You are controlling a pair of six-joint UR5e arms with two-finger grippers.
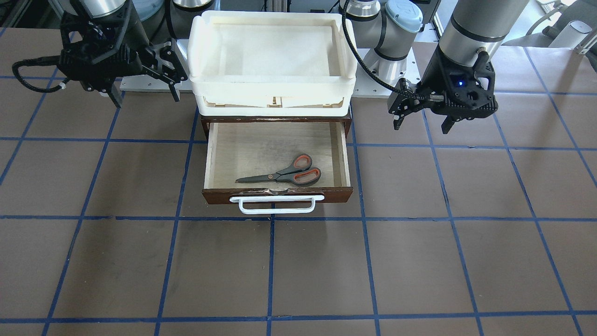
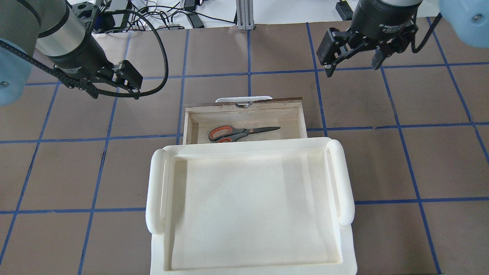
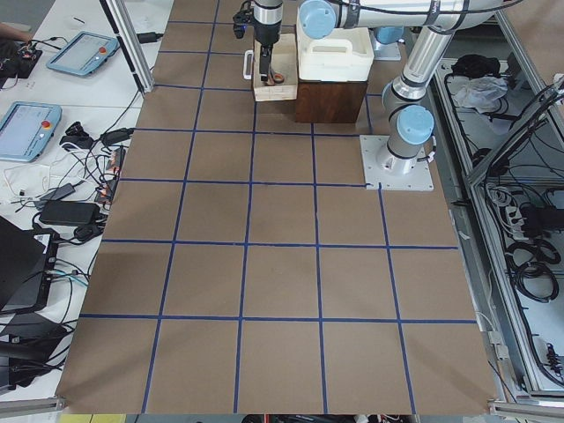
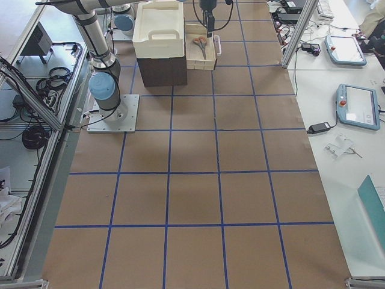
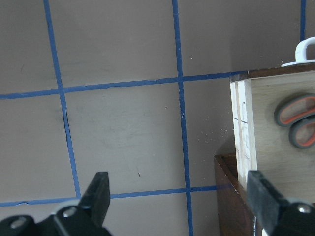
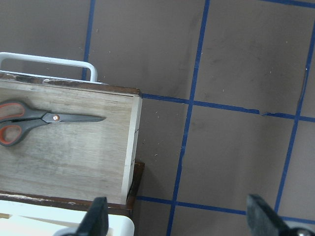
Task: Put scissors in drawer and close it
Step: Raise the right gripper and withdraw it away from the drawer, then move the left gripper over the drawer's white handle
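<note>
Overhead exterior, entry 1.

M: Status, left to right?

K: Left arm (image 2: 65, 42) hovers over bare bench (image 2: 76, 172), well apart from the drawer. Left jaws are apart and hold nothing. Centre: the scissors (image 2: 242, 132) lie flat inside the drawer (image 2: 275, 101), on its plywood floor near the front panel, blades pointing toward the right arm's side. Right arm (image 2: 386, 15) hangs over the bench past the drawer's front corner. Right jaws are also apart and empty.

M: So step 1 of 2 reads as done?

K: My judgement, yes: scissors are in. The drawer stands pulled out from under the cream tray (image 2: 156, 191), and neither arm is near the white bar handle (image 2: 244, 98). Closing is what is left.

M: Surface and room?

K: The bench is a brown sheet gridded with blue tape. Exterior left view shows a white side table with 2 tablets (image 3: 84, 53) and loose cables (image 3: 79, 194), and a cable run along the robot's side. Exterior right view shows the same white table carrying the same 2 tablets (image 4: 359, 106).
</note>
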